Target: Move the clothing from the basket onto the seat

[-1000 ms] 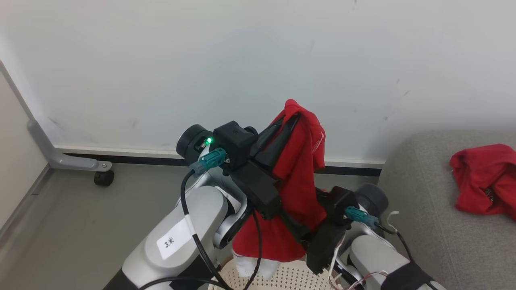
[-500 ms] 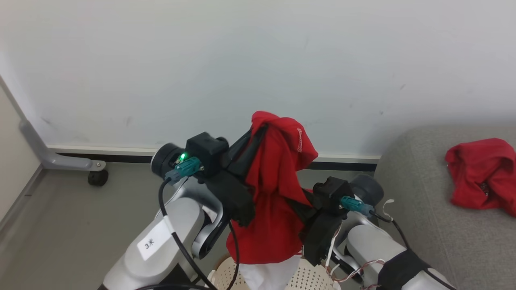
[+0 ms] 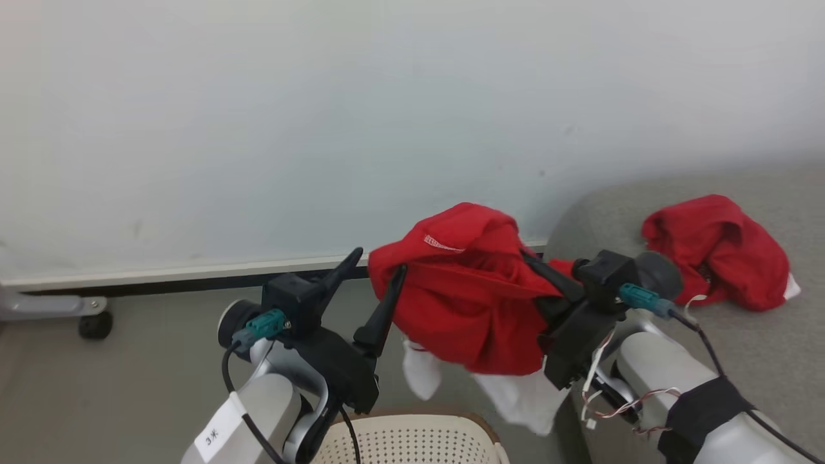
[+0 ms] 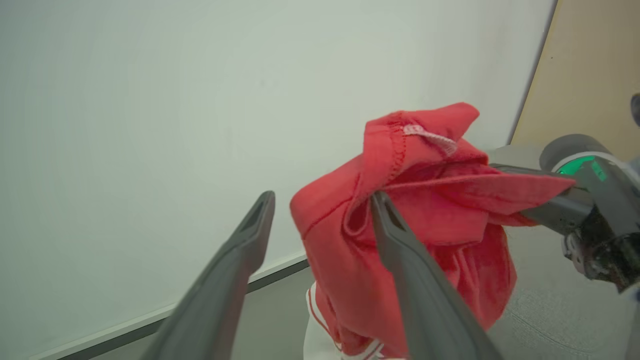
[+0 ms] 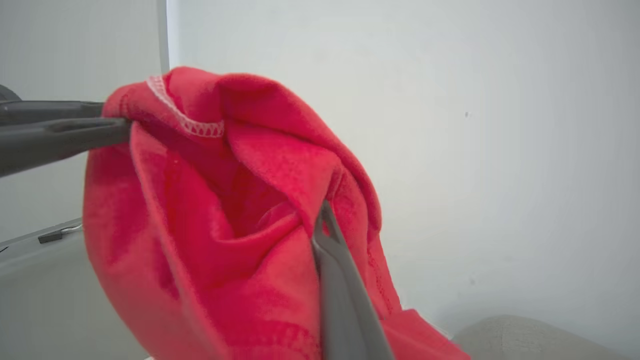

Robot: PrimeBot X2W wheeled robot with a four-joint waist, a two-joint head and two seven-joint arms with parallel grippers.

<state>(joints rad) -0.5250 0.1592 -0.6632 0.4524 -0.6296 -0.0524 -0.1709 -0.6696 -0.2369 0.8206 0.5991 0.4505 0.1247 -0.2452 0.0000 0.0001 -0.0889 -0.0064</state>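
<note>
Mid-carry between basket and seat: the right gripper, fingers pinched together on a fold, holds a red garment aloft, with the bunched cloth draping off its tips and sagging below them. The left gripper stands wide open just beside the bundle, one finger brushing a hem and gripping nothing. The basket sits beneath both grippers. The sofa lies to the right gripper's outer side, with a second red garment heaped on it beyond the gripper. The next move likely calls for an outward swing over the cushion before release. The cloth is bright red and crumpled, with white trim hanging underneath.
</note>
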